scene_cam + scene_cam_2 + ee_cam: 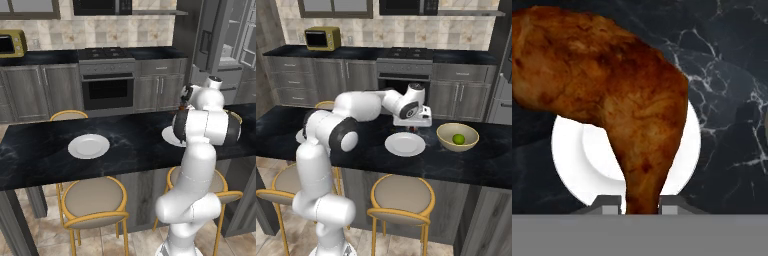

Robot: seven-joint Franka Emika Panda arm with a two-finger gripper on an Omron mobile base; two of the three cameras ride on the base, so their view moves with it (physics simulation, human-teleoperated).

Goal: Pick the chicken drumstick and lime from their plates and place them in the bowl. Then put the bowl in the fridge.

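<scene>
With its two dark fingers pressed against the narrow bone end, the end effector (641, 205) grips the reddish-brown roasted chicken drumstick (607, 95), lifted clear of the surface; the thick end hangs away from the fingers. Hand view: directly beneath the drumstick lies a round flat white plate (569, 155), bare, on the black marble-veined table (727, 100).

Right base view: the white arm reaches across the table with the end effector (414, 128) above the far rim of that plate (405, 144), which sits near the middle of the table's width. Just right of the plate stands the deep tan-beige bowl with cream inside (457, 136), apart from the plate. The small round yellow-green lime (458, 139) rests inside the bowl.

Left base view: a second round white plate (89, 146) lies bare toward the left part of the table, well apart from the first, nearer the front edge. The tall grey steel fridge (222, 35) stands with doors open beyond the table's far right corner.
</scene>
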